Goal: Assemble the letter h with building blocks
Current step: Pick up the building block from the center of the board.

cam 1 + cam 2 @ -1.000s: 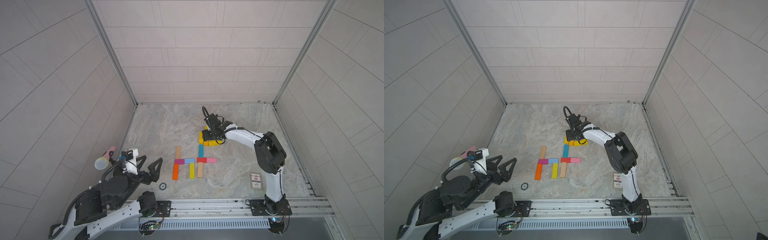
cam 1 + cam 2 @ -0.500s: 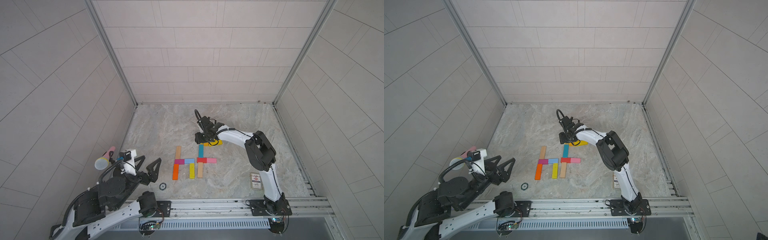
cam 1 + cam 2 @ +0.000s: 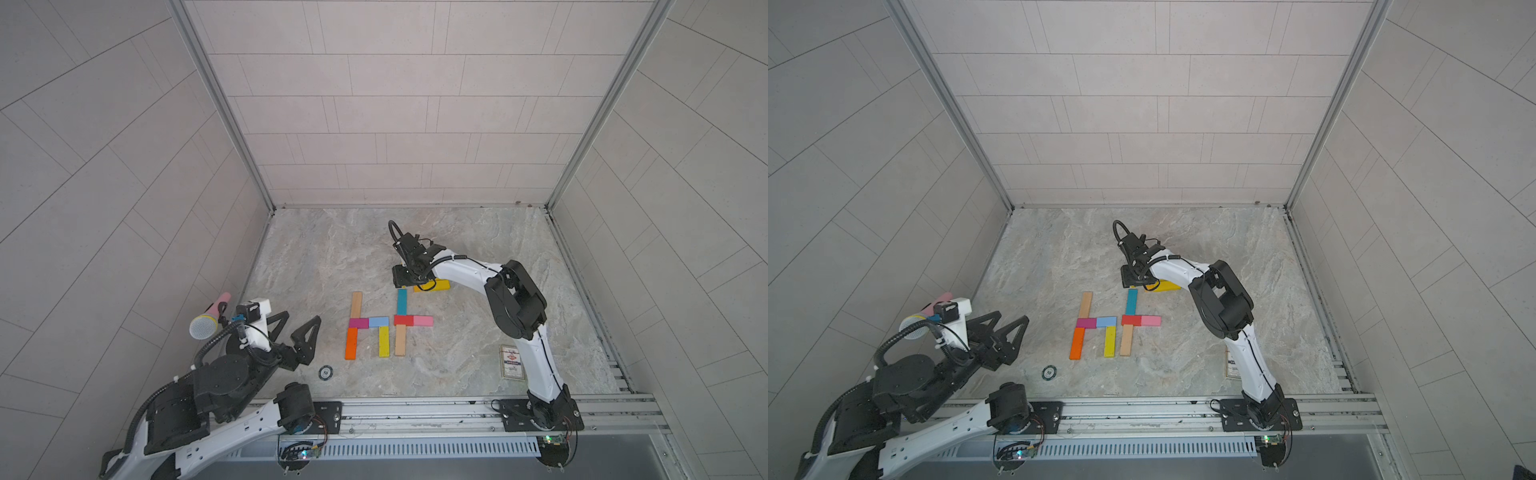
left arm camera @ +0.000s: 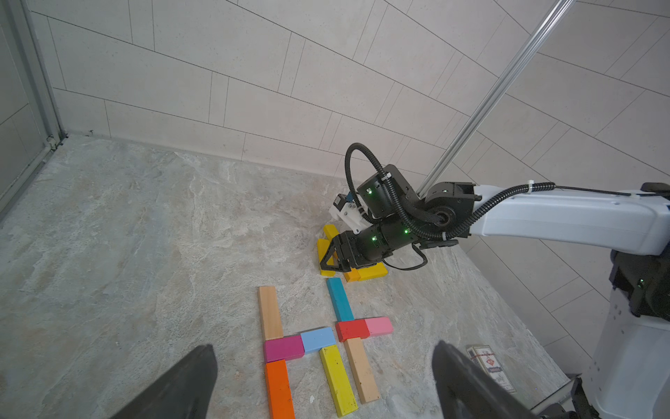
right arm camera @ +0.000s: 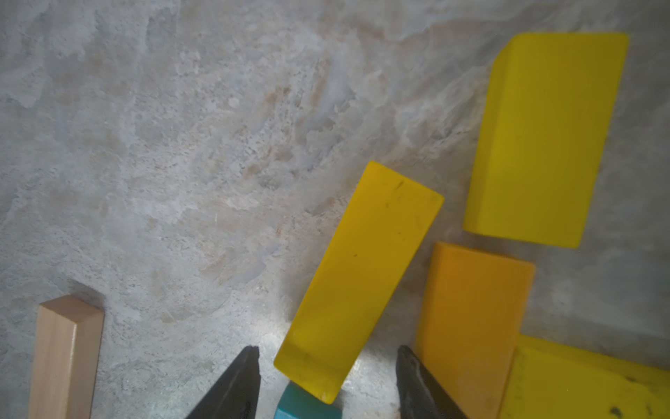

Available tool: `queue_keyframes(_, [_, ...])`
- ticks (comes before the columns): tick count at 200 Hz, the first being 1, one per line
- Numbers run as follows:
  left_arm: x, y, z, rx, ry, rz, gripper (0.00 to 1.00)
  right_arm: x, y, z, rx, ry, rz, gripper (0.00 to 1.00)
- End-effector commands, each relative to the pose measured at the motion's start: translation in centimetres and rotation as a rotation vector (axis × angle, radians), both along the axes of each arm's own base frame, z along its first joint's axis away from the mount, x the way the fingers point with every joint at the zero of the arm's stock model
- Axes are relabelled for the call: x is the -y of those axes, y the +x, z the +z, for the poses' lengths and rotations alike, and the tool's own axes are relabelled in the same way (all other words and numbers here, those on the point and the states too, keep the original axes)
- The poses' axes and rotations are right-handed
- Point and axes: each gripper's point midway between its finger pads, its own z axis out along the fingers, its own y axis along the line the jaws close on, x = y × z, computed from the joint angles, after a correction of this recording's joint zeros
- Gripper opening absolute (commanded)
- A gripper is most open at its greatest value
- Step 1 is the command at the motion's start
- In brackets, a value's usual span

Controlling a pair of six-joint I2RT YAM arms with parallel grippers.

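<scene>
The right wrist view shows the yellow block (image 5: 362, 275) tilted between the part-open jaws of the right gripper (image 5: 326, 348), touching neither, one end overlapping the teal block (image 5: 304, 404); both top views hide it, while the left gripper (image 3: 303, 316) gapes wide, well apart

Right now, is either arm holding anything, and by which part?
Nothing, it seems. The right jaws straddle the end of a yellow block, gaps both sides; left jaws empty.
</scene>
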Motion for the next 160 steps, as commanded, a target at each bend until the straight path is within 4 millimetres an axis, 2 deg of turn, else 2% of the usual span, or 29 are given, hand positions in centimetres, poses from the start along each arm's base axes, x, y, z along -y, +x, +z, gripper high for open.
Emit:
queue_keyframes(1, [-0.7,-0.1,0.5,0.021,0.000,0.011,1.00,1.0,0.4,-1.4,-0.017,-0.077,-0.014,0.63])
queue_keyframes(36, [-0.8,-0.1,0.6,0.022,0.001,0.013,1.00,0.0,0.7,-2.3,-0.024,-0.125,0.004,0.59])
queue_keyframes(68, [-0.8,-0.1,0.6,0.023,0.000,0.013,1.00,-0.4,1.4,-2.4,-0.002,-0.152,0.002,0.38])
queue_keyframes(85, [-0.7,-0.1,0.6,0.022,-0.001,0.010,1.00,-1.0,2.2,-1.5,0.032,-0.140,0.010,0.28])
queue_keyframes(100, [-0.7,-0.1,0.7,0.023,-0.003,0.010,1.00,-1.8,3.1,0.5,0.086,-0.108,0.029,0.19])
queue_keyframes(112, [-0.7,-0.1,0.7,0.023,-0.004,0.009,1.00,-2.4,3.8,3.4,0.138,-0.073,0.038,0.12])
queue_keyframes(125, [-0.6,-0.1,0.7,0.024,-0.004,0.007,1.00,-2.6,3.9,7.1,0.193,-0.035,0.041,0.10])
queue_keyframes(148, [-0.5,-0.2,0.8,0.024,-0.014,-0.001,1.00,-1.6,1.6,12.4,0.248,0.027,0.038,0.11])
queue_keyframes(160, [-0.4,-0.3,0.8,0.024,-0.022,-0.008,1.00,-0.3,-0.8,13.4,0.247,0.037,0.029,0.12])
